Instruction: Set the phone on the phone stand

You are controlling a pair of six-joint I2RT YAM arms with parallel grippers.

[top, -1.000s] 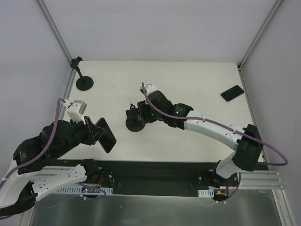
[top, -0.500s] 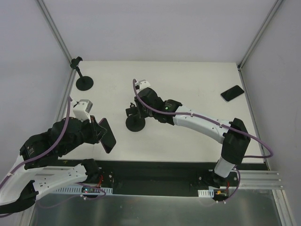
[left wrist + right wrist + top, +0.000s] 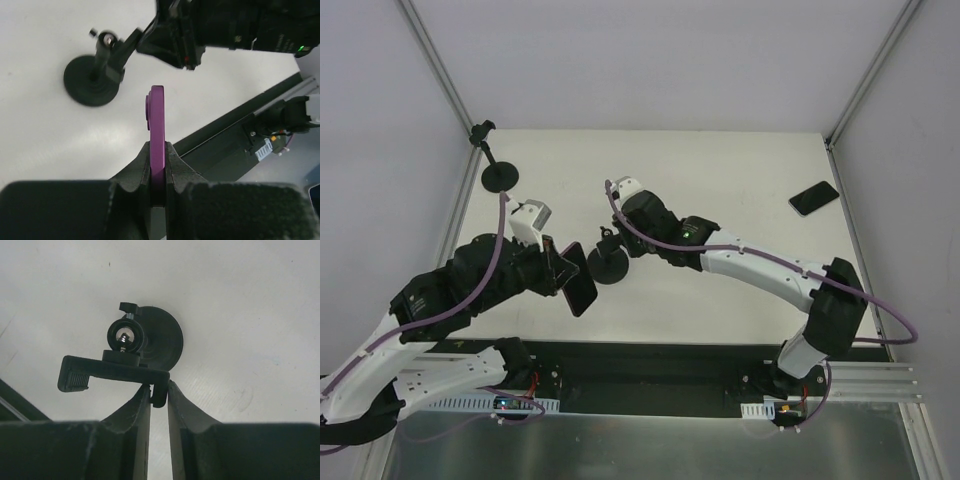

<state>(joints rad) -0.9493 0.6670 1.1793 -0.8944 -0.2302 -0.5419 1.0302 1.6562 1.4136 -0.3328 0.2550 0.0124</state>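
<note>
My left gripper [image 3: 563, 270] is shut on the phone [image 3: 579, 282], holding it on edge above the table just left of the phone stand [image 3: 611, 266]. In the left wrist view the phone's purple edge [image 3: 156, 115] rises from between the closed fingers of the left gripper [image 3: 157, 150], with the stand [image 3: 92, 80] ahead to the left. My right gripper [image 3: 617, 240] is shut on the end of the stand's clip [image 3: 112, 369]. The right wrist view shows the right gripper [image 3: 159, 390] pinching the clip's end, with the round base [image 3: 167, 340] below.
A second, alike stand [image 3: 500, 175] is at the back left corner. A second phone [image 3: 814, 197] lies flat near the right edge. The right arm [image 3: 225, 25] reaches across, close behind the stand. The black base rail [image 3: 650, 365] runs along the near edge.
My left arm has carried the phone to the right and forward, from the near left up close to the stand. The right gripper has just closed on the clip, shifting only slightly.
</note>
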